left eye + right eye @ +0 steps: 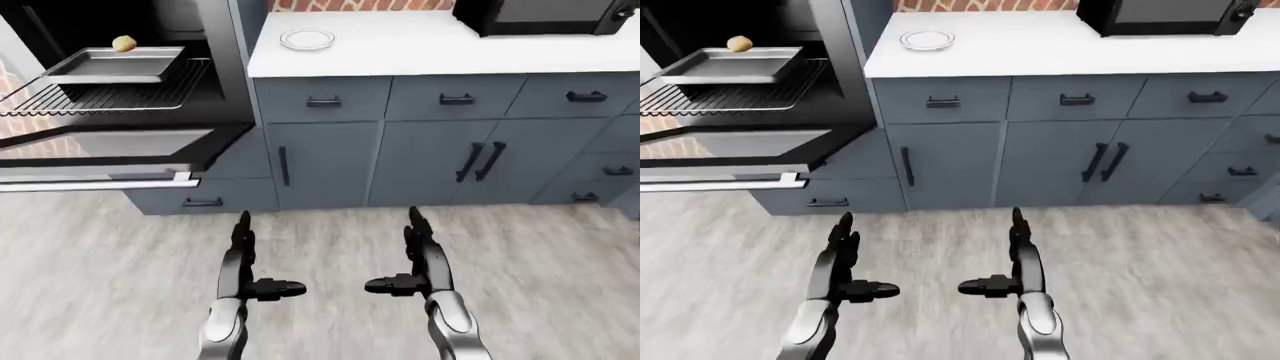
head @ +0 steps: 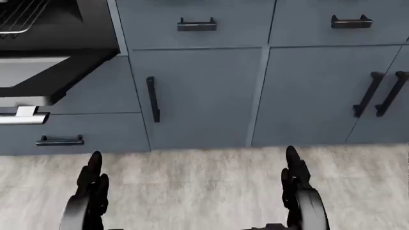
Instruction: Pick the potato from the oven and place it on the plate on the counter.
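A run of blue-grey cabinets [image 1: 430,150] fills most of my left-eye view, dark handles on every door and drawer, under a white counter [image 1: 420,52]. At the left of that view the oven [image 1: 120,82] stands with its door [image 1: 100,154] dropped flat, jutting out low between me and the rack [image 1: 100,94]. A black microwave [image 1: 545,16] sits at the counter's top right. On the pulled-out rack lies a grey baking tray [image 1: 110,66], and the potato [image 1: 124,44] sits at the tray's far edge, small and tan. The plate [image 1: 307,39] rests on the counter just right of the oven, well apart from the microwave, with a dark upright panel [image 1: 235,52] standing between oven and counter.

Over the pale wood floor [image 1: 100,262], my left hand [image 1: 245,259] and right hand [image 1: 422,255] hang low, fingers straight and spread, thumbs turned toward each other, holding nothing. Both are well short of the cabinets and the oven door.
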